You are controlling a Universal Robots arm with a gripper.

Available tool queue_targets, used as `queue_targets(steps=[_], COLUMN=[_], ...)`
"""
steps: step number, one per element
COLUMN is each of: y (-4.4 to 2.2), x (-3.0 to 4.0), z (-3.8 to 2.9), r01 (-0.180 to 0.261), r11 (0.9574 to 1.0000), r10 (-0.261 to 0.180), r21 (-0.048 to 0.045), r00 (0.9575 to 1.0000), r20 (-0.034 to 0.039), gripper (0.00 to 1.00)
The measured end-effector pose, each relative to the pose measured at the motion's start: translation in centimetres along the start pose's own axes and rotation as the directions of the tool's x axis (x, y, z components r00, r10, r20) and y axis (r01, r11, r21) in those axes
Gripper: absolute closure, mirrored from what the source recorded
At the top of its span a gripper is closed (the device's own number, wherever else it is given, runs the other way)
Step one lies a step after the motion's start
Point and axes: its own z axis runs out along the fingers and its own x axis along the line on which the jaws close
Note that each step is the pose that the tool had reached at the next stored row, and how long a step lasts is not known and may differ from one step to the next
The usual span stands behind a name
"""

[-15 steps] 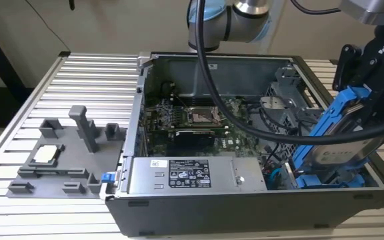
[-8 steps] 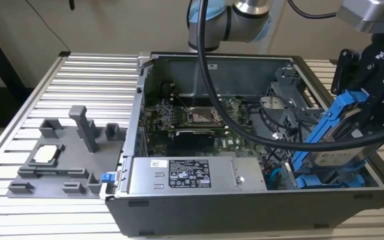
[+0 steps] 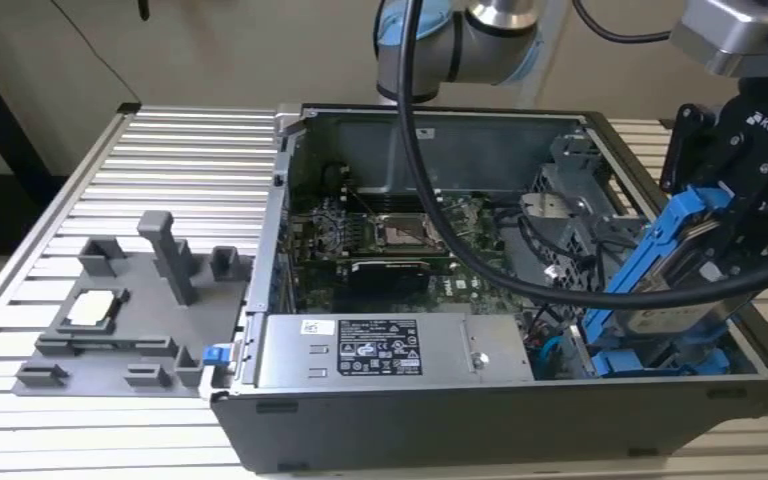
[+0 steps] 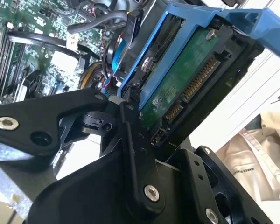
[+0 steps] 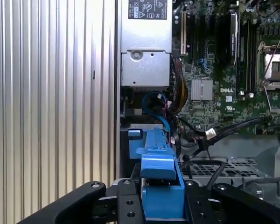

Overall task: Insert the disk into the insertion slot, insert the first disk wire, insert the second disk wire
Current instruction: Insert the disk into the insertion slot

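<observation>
Black jaws clamp the flat, rectangular disk [image 3: 671,315] by its smooth blue plastic frame [image 5: 161,191].

The silver ribbed aluminium table [image 3: 177,150] carries an open dark grey metal computer case [image 3: 491,425] toward the exterior view's right. Just beside the case, on the exterior view's left, sits a grey plastic fixture [image 3: 117,340] with upright posts and blocks.
</observation>
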Motion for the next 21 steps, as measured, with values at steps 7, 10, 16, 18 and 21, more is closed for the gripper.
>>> queue_targets(steps=[7, 10, 16, 18, 21], y=[-0.23, -0.29, -0.38, -0.45, -0.51], x=[-0.15, -0.27, -0.29, -0.3, -0.29], z=[0.34, 0.49, 0.95, 1.1, 1.28], r01=[0.0, 0.0, 0.001, 0.001, 0.001], r11=[1.0, 1.0, 1.0, 1.0, 1.0], r10=[0.0, 0.0, -0.001, -0.001, -0.001], r21=[0.0001, 0.0001, 0.0001, 0.0001, 0.0001], r00=[1.0, 0.9999, 0.9998, 0.9997, 0.9997], r20=[0.0092, 0.0162, 0.0212, 0.0236, 0.0237], gripper=[0.67, 0.67, 0.67, 0.67, 0.67])
